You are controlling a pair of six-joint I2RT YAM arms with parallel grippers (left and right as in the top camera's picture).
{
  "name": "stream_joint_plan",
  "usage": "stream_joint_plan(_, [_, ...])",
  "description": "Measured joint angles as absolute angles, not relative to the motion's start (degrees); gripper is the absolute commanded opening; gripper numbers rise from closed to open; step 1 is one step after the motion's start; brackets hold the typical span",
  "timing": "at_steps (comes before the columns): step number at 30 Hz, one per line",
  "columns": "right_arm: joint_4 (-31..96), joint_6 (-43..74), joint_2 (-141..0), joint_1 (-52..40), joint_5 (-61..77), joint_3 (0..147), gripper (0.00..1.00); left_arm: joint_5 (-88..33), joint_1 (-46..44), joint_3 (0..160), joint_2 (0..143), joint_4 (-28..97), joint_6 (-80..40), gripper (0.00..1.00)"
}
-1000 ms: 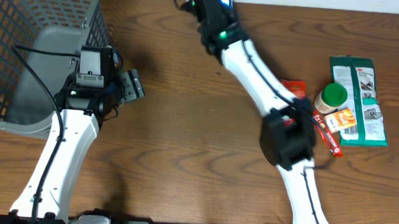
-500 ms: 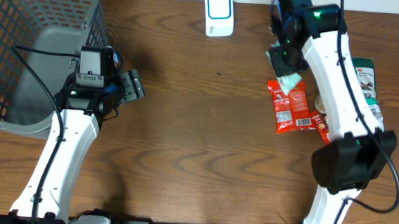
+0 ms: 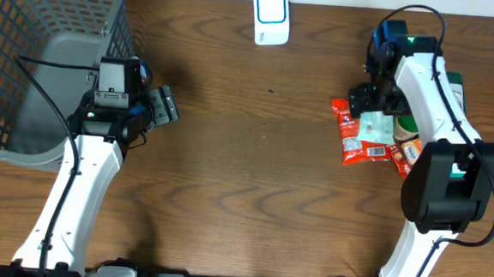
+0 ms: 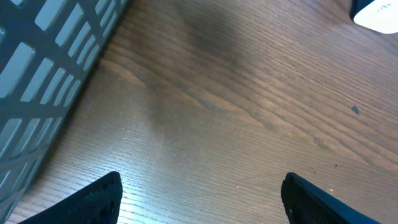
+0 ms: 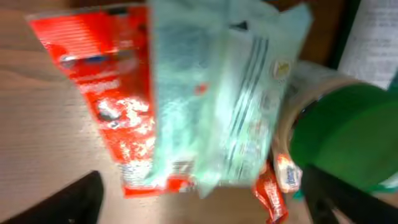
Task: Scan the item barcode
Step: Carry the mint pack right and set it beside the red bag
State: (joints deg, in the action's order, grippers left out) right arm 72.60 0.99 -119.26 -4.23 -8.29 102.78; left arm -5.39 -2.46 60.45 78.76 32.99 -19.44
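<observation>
Pale pouch (image 5: pixel 224 93) no longer carried: now loose on red packet (image 3: pixel 357 141), under gap between the 2 fingers, touching neither. Scanner (image 3: pixel 271 16) well behind. Likely scan pass done. Right gripper (image 5: pixel 205 199) spread wide, empty. Left gripper (image 4: pixel 205 199) spread wide, empty.

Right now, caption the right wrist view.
Open right gripper over a pale green packet across a red packet, beside a green-lidded jar.
</observation>
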Motion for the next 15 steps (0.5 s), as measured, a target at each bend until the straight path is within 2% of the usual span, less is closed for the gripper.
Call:
stream_joint_plan(5, [73.28,0.62,-119.24,-4.23,-7.27,109.78,0.99,-5.39,-2.46,60.45,78.76,32.99,-19.44,0.82])
stream_joint_plan(15, [73.43,0.62,-119.20,-4.23,-7.11,110.19,0.99,-5.41,-2.46,60.45,78.76,32.99,-19.44,0.82])
